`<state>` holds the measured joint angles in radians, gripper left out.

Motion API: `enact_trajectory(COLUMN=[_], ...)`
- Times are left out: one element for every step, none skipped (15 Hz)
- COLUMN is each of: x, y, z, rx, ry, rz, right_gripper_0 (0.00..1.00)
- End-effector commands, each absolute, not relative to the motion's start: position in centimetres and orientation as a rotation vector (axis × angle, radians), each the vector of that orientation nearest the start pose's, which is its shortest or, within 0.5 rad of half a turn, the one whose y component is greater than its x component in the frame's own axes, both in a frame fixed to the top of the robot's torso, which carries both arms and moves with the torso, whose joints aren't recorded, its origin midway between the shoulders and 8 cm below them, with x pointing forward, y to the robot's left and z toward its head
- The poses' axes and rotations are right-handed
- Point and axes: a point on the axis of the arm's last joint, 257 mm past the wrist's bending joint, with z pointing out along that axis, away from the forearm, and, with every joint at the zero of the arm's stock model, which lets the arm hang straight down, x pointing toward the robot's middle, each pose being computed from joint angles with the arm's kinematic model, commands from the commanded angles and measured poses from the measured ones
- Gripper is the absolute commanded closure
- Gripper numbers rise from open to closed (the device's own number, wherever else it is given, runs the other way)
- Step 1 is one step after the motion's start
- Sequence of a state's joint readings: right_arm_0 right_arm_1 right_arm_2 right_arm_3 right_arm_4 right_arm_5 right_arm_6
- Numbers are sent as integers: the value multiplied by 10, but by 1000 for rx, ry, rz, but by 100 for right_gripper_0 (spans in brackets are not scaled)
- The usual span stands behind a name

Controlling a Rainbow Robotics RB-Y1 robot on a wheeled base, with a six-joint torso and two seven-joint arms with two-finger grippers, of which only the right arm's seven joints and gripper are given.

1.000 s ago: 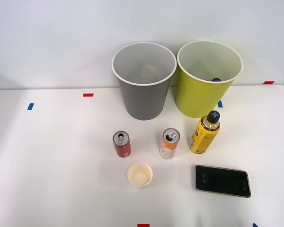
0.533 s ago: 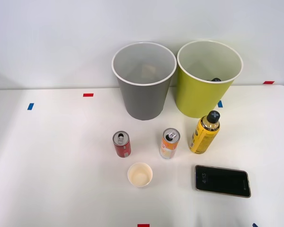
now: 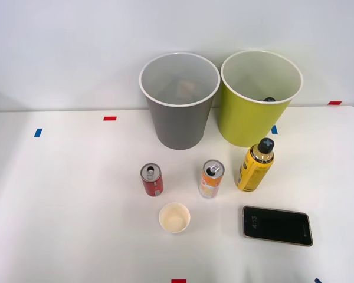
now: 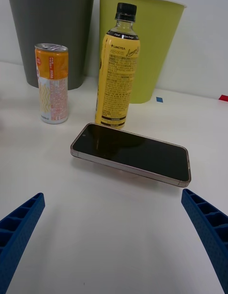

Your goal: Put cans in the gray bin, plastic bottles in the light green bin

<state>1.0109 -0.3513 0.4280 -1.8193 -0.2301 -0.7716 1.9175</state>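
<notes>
Bright, even light; soft shadows; both views sharp.

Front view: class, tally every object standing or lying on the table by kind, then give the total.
Cans: 2, red and orange-and-white
Plastic bottles: 1, yellow-labelled
Bins: 2, gray and light green
Paper cups: 1
Phones: 1
Total: 7

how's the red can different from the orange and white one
The red can is shorter and all red; the orange-and-white can stands slightly taller, with an orange top band over a pale patterned body. The red can stands to the robot's left, the orange-and-white one nearer the yellow bottle. Both stand upright on the table with silver tops.
</notes>
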Motion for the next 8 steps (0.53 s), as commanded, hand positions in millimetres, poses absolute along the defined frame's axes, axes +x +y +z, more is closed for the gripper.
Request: enact_trajectory(x=[189,189,189,192,195,201,209,218], y=[-212,-212,-212,-210,-205,-204,-205,-207], z=[-301,-301,-301,-312,-311,-309,-306,-302], rx=[-189,-189,-189,-195,-191,-170,-148,-124], ry=[1605,1605,1605,1622,1615,1603,1591,1574], rz=[-80,-80,-80,-76,-62,-49,-43,-33], right_gripper_0=[0,0,0,0,0,0,0,0])
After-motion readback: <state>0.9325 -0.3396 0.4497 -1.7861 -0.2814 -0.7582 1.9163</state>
